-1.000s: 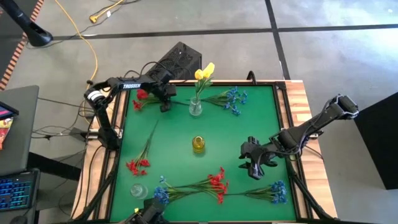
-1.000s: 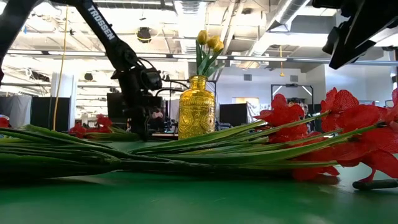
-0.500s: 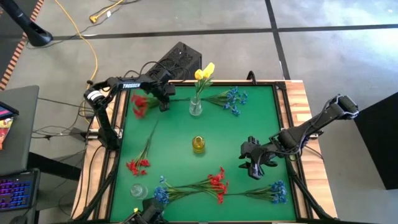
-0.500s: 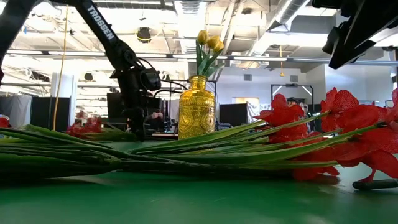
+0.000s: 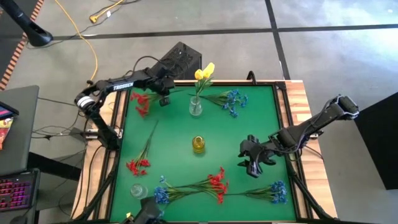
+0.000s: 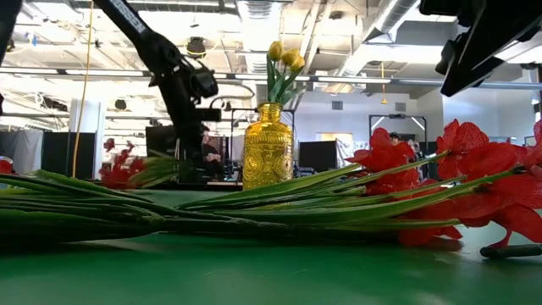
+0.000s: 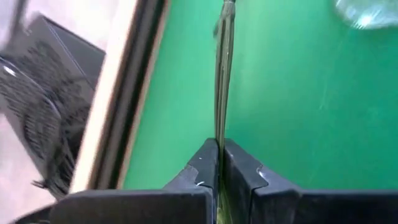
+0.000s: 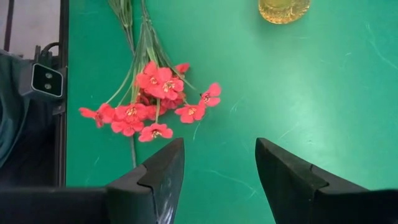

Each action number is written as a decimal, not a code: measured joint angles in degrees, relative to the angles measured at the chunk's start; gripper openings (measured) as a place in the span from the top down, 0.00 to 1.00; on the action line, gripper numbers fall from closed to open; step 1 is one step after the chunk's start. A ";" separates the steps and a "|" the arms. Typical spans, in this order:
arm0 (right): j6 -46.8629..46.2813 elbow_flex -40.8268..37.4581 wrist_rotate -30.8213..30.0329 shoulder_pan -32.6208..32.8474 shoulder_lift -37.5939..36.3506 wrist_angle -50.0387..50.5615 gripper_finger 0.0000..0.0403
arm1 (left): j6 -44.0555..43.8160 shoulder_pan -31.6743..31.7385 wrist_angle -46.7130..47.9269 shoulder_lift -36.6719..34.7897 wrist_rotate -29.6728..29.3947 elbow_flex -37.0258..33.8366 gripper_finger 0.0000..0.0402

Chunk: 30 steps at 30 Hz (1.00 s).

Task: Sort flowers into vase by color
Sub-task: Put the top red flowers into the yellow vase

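Two pincers: the left pincer (image 5: 165, 98) works at the desk's 11 o'clock corner; the right pincer (image 5: 252, 163) waits above the 4 o'clock area.
Left pincer state: fingers together, clamped on the thin green stem of a red spray (image 5: 140, 102), shown running straight out from between the fingers in the left wrist view (image 7: 222, 112).
Reason for hold: the stem is pinched about mid-length so the blooms hang free; judged a lift toward a vase.
Right pincer state: fingers apart, holding nothing, over bare mat beside a second red spray (image 8: 152, 93).
Vases: clear vase (image 5: 195, 107) at 12 o'clock already carries yellow tulips (image 5: 203, 72); amber vase (image 5: 198, 144) at centre; a small clear vase (image 5: 137, 190) at 7 o'clock.
Remaining flowers: blue spray (image 5: 231, 99) at 1 o'clock; red spray (image 5: 138, 165) at 8 o'clock; mixed red and blue sprays along 6 o'clock.
Surface: green mat on the desk (image 5: 261, 118), wooden border.
Room: grey floor, yellow cable, open workshop with ceiling lights.
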<state>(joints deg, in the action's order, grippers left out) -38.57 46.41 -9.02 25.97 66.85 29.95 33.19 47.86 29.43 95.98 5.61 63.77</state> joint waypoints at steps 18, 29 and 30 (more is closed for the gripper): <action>0.20 0.00 0.02 -0.28 0.00 0.02 0.45 | -2.16 -7.31 2.15 -22.95 -4.25 0.11 1.00; 1.62 0.00 -0.33 -3.50 0.00 -1.68 0.45 | -8.39 -11.24 3.19 -37.01 7.54 0.15 1.00; 1.62 0.00 -0.36 -3.81 0.00 -1.95 0.45 | -8.66 -11.62 3.63 -37.53 8.82 0.15 1.00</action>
<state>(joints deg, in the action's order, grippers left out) -36.94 46.41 -9.37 22.17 66.85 28.00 24.53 36.24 33.06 58.46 14.42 63.92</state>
